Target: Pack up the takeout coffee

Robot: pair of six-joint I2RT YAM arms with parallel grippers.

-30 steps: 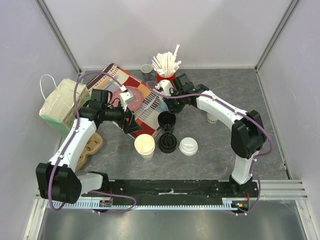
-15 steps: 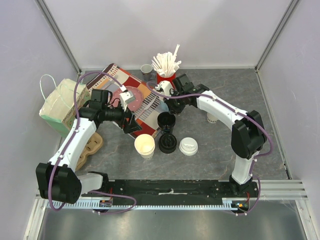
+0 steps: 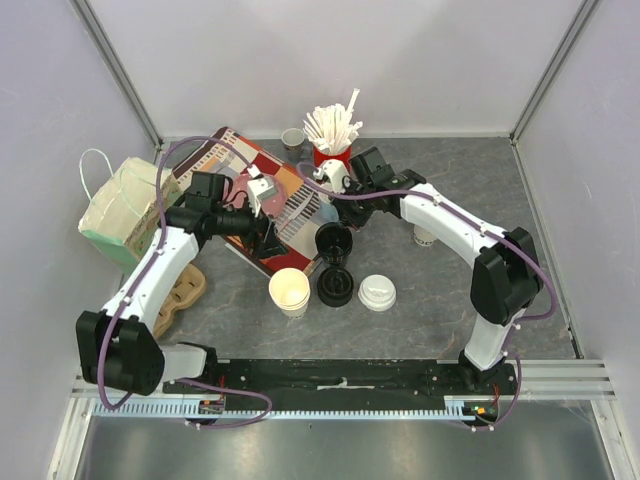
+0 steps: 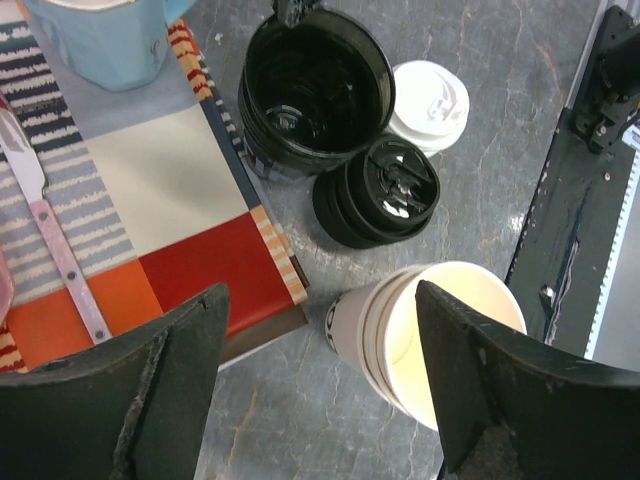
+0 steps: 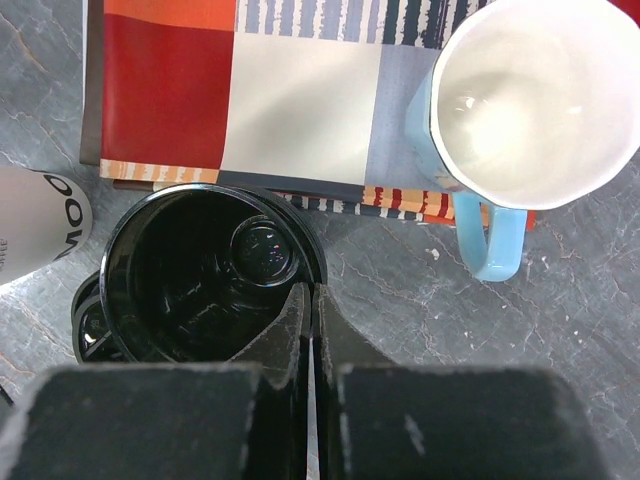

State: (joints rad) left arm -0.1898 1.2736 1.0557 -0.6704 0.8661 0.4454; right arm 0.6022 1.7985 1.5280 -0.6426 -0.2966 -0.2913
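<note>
Right tool (image 5: 310,292) clenched on the rim of the black mug (image 5: 190,270). Left tool (image 4: 320,296) released, hovering near that mug. Open paper cup (image 4: 450,320), black lid (image 4: 385,190) and white lid (image 4: 430,100) sit close by the mug.

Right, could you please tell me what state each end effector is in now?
Left end effector: open, holding nothing.
Right end effector: closed on the rim of the black mug.

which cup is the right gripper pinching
The black cup: the right gripper is shut on its rim. The white paper cup stands free, and the blue mug sits at the mat's edge.
</note>
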